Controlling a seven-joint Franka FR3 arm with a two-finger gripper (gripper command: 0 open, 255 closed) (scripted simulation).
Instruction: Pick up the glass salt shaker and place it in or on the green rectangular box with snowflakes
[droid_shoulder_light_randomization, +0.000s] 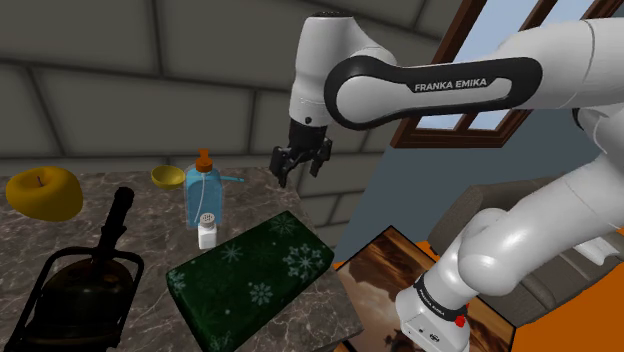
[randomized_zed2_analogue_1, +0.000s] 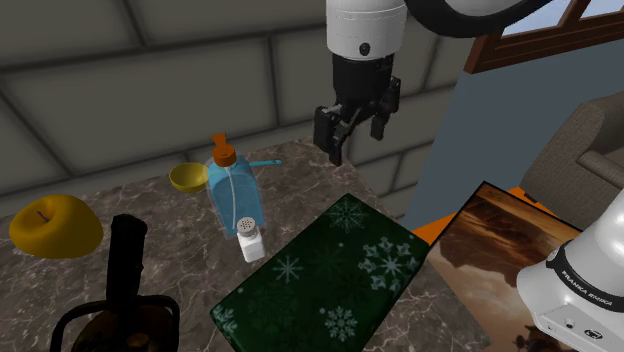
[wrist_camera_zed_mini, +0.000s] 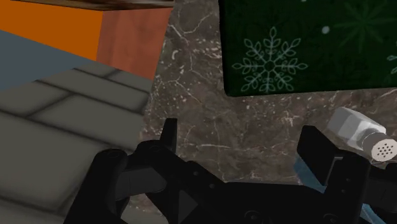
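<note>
Shaker (droid_shoulder_light_randomization: 207, 233) first, shoulder view: it stands upright mid-worktop (droid_shoulder_light_randomization: 130, 225), looks plain white, right up against the front of a blue bottle (droid_shoulder_light_randomization: 204, 195) with an orange cap. The box (droid_shoulder_light_randomization: 250, 275), dark green with pale snowflakes, lies flat just beside the shaker and runs out toward the worktop's right edge. The gripper (droid_shoulder_light_randomization: 300, 174) hangs in the air over the far right corner of the worktop, well apart from the shaker, fingers spread and nothing between them. A small yellow bowl (droid_shoulder_light_randomization: 168, 176) sits near the back edge behind the bottle, a yellow apple (droid_shoulder_light_randomization: 45, 193) toward the left edge, and a black lantern (droid_shoulder_light_randomization: 85, 280) at the near left corner.

Second exterior view, pretty much the same layout: shaker (randomized_zed2_analogue_1: 250, 238) upright and touching the bottle (randomized_zed2_analogue_1: 230, 190), close to the box (randomized_zed2_analogue_1: 330, 270) but I can't tell if they touch. The gripper (randomized_zed2_analogue_1: 358, 142) is up above the worktop's (randomized_zed2_analogue_1: 150, 215) far right corner with the jaws apart, holding nothing. Bowl (randomized_zed2_analogue_1: 187, 177) is by the back edge, apple (randomized_zed2_analogue_1: 55, 225) at the left.

Wrist view: the fingers stand wide apart over bare marble worktop (wrist_camera_zed_mini: 203, 127). The shaker (wrist_camera_zed_mini: 359, 130) sits just outside one finger, holed cap visible, not between them. Box (wrist_camera_zed_mini: 305, 44) lies past the fingertips.
</note>
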